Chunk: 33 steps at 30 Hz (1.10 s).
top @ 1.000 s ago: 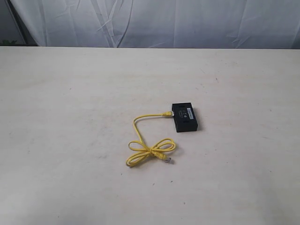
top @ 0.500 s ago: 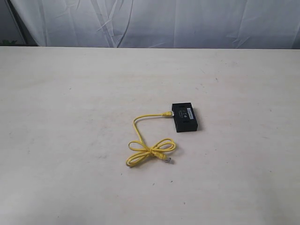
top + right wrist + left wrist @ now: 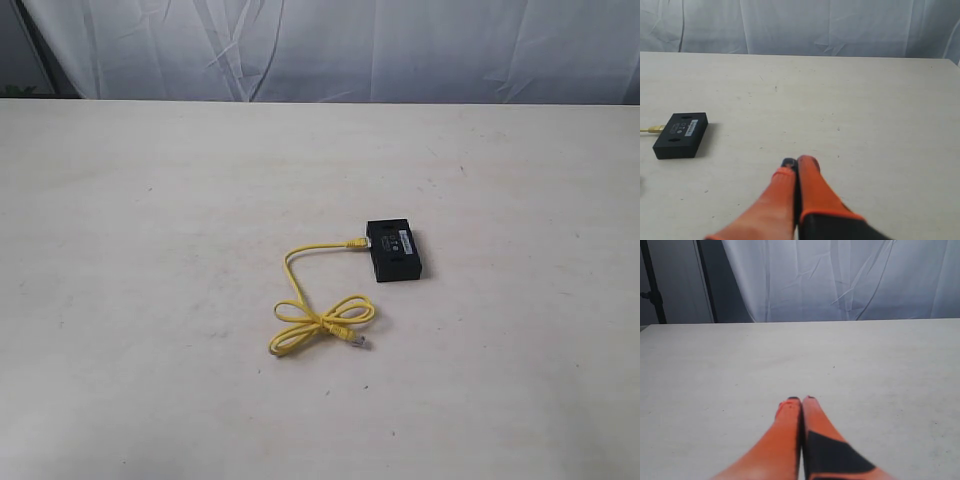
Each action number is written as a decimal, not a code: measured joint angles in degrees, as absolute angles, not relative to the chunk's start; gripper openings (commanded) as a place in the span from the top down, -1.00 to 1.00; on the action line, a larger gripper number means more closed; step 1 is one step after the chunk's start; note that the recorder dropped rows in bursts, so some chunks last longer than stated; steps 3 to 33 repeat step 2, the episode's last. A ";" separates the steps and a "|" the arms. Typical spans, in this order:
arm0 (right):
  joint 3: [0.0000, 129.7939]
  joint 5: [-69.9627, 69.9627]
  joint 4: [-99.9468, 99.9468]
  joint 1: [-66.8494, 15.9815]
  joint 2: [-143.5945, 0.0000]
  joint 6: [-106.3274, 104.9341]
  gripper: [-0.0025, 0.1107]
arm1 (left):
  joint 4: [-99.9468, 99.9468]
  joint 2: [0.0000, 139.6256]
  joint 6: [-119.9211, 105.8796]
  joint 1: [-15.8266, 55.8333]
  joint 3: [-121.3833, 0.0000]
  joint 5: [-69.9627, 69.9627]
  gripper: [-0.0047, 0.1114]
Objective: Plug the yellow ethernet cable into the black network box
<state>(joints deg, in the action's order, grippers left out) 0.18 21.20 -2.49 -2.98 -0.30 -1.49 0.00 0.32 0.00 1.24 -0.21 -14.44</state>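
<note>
Orange L claw & R claw pinched tight, empty, near-level over table; black network box well apart

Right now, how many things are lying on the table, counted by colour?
Yellow: 1, the yellow ethernet cable
Black: 1, the black network box
Total: 2
</note>
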 measured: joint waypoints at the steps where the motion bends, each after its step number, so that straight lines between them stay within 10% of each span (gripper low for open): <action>1: 0.18 21.20 -2.49 -2.98 -0.30 -1.49 0.97 | 0.00 0.32 0.00 1.24 -0.21 -14.44 0.92; 33: 0.18 21.20 -2.49 -2.98 -0.30 -1.49 0.97 | 0.00 0.32 0.00 1.24 -0.21 -14.44 0.92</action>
